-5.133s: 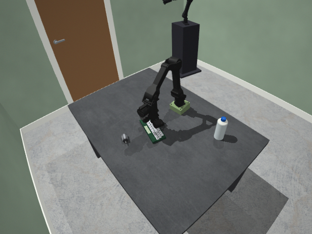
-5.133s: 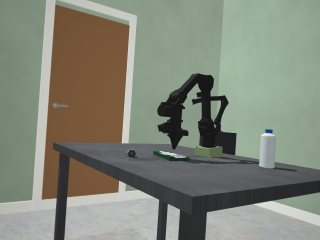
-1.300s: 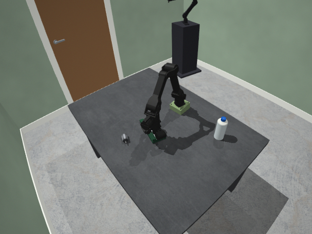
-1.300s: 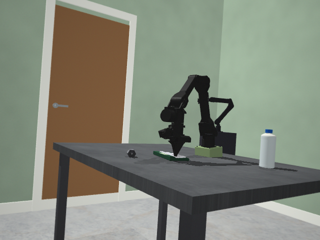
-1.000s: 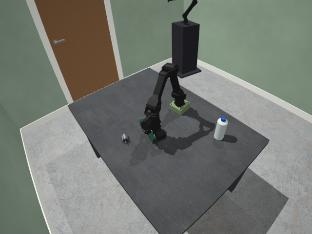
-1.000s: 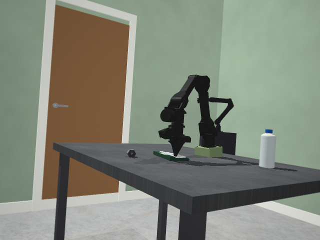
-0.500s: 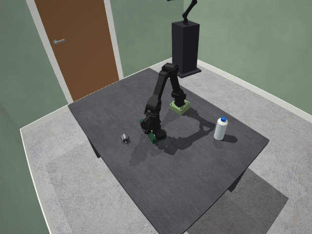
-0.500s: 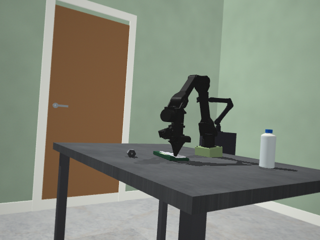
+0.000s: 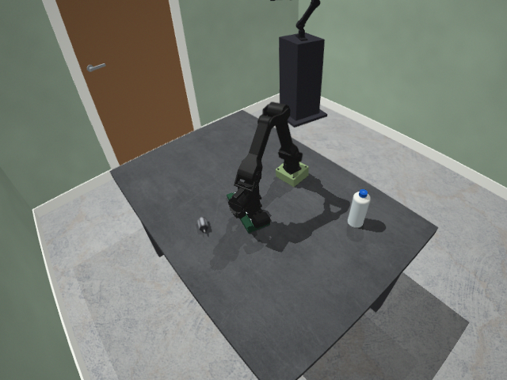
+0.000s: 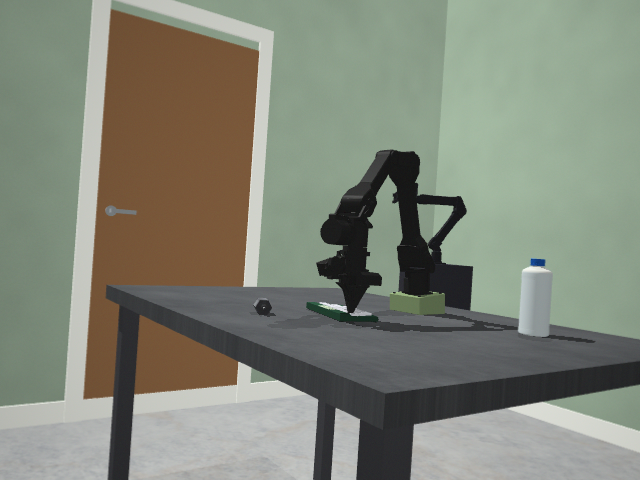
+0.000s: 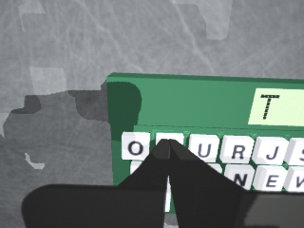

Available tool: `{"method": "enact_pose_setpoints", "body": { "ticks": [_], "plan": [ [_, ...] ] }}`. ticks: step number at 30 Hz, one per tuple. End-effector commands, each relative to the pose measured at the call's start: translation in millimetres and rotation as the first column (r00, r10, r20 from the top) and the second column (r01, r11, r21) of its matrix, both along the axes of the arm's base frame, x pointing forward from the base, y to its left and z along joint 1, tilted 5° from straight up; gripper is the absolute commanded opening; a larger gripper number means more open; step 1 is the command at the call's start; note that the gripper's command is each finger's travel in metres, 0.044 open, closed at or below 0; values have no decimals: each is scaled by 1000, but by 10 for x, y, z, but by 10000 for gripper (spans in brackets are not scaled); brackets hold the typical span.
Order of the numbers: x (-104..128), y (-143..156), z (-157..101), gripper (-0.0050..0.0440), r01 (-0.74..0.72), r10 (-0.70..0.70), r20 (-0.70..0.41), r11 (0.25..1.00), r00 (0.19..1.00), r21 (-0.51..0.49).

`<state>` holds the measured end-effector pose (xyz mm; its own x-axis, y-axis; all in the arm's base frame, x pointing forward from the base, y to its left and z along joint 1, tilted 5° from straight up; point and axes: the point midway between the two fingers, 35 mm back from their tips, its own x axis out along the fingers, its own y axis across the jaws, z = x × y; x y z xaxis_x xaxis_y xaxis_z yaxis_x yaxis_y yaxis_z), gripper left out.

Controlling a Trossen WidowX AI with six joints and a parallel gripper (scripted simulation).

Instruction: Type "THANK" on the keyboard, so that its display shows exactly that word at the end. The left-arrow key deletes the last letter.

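jaws together, gripper tip rests on the key between o and u; display at right shows t; h probably lies off-frame rightward.

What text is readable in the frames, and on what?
"T" on the keyboard's display.
"O", "U", "R", "J" on top-row keys of the keyboard; the next key is cut off at the edge.
"N", "E", "W" on second-row keys.
The key between "O" and "U" is hidden by the shut jaws of the gripper.
Bottle: no label readable.
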<state>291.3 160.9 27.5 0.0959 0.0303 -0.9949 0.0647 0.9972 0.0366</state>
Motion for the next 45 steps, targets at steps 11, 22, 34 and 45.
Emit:
{"method": "enact_pose_setpoints", "body": {
  "ticks": [11,22,34,45],
  "plan": [
    [10,-7,-9,-50,-2,2,1,1000,1000,-2],
    [18,17,476,-50,-1,1,36,1000,999,18],
    [-219,156,393,-50,1,-1,21,1000,1000,9],
    [-208,148,159,-50,0,0,-1,1000,1000,-4]
  ]
}}
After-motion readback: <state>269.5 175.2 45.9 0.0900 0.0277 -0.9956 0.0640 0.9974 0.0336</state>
